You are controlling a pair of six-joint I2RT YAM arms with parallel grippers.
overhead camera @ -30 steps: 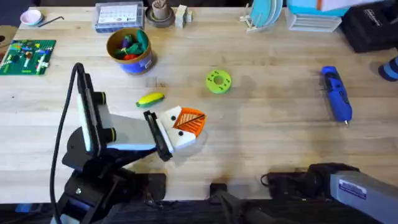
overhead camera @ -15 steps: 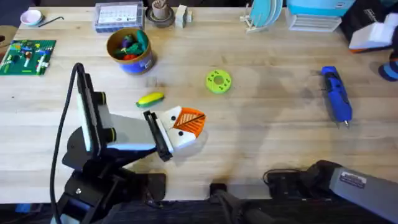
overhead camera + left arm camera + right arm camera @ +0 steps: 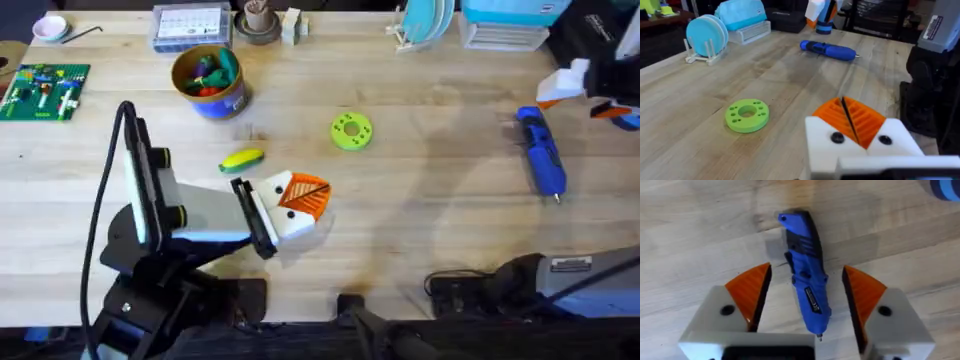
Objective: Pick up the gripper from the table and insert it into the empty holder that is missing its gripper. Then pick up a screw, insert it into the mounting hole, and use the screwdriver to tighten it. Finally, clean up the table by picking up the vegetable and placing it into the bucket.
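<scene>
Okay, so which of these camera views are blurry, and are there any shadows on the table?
Overhead: the right end effector at the right edge is smeared by motion, and a soft shadow falls across the table left of the screwdriver. Right wrist: the wood grain is slightly smeared; the screwdriver reads clearly. Left wrist: the green disc is sharp, the background soft.

1. The left arm rises from its base at the lower left and bends low toward the middle, its wrist level.
2. The left gripper [image 3: 298, 203] rests low, white finger blocks side by side, orange ribbed pads pressed together.
3. The right arm stretches from the lower right to the far right edge.
4. The right gripper [image 3: 807, 297] points straight down, orange pads spread wide apart.
</scene>
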